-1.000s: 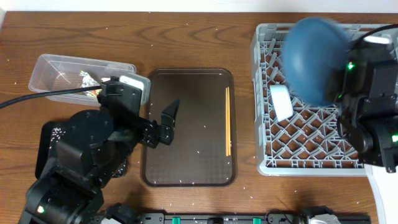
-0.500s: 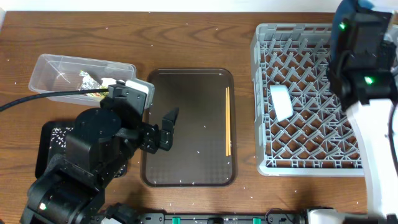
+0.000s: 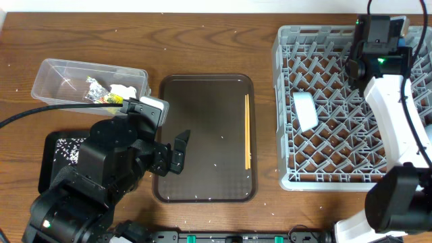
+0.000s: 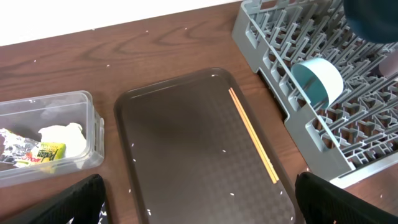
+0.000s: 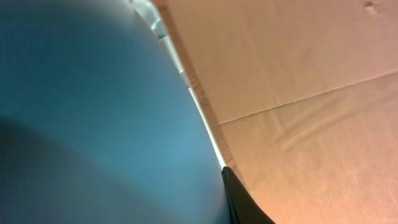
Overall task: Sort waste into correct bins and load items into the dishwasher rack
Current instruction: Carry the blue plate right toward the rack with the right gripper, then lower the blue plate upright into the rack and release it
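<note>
Fingers of the left gripper (image 3: 179,150) hang over the near left of the brown serving tray (image 3: 202,88); the chopsticks (image 3: 247,131) lie along its right side, and the right gripper (image 3: 375,37) sits above the dishwasher rack's (image 3: 337,177) far right corner. From the left wrist, the left fingertips stand wide apart; the light blue cup (image 4: 317,81) lies in the rack. From the right wrist, one dark finger (image 5: 241,198) clamps the blue plate (image 5: 93,112).

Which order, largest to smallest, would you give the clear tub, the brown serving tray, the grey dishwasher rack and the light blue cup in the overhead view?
1. grey dishwasher rack, though the right arm partly covers it
2. brown serving tray
3. clear tub
4. light blue cup
</note>
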`<move>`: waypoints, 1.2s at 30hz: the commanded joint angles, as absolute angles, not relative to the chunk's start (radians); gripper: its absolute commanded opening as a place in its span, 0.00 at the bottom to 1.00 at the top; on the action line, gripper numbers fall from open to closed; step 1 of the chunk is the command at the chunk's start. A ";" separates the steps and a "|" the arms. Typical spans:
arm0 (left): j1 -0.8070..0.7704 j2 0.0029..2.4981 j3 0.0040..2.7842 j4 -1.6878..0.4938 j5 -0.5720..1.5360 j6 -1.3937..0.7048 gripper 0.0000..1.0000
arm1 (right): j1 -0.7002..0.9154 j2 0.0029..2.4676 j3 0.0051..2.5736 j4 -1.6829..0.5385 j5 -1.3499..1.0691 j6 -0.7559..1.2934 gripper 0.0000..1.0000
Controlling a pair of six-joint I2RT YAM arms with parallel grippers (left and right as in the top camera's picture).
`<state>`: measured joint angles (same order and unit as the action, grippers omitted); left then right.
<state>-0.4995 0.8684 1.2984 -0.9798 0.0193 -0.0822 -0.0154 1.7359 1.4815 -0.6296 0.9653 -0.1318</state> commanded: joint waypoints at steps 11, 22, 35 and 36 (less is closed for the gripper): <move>-0.500 0.869 1.311 -0.987 0.011 -0.088 0.98 | 0.002 1.758 1.485 -0.609 0.995 -0.146 0.61; -0.500 0.869 1.311 -0.988 0.011 -0.088 0.98 | 0.083 1.714 1.486 -0.557 1.084 -0.215 0.73; -0.500 0.869 1.311 -0.994 0.011 -0.088 0.98 | 0.236 1.410 1.486 -0.623 0.897 -0.138 0.93; -0.500 0.869 1.311 -0.994 0.011 -0.088 0.98 | 0.255 1.388 1.486 -0.646 0.867 -0.104 0.93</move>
<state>-0.4995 0.8684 1.2984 -0.9913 0.0189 -0.0822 0.1963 1.4395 1.4803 -0.6140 0.9760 -0.2054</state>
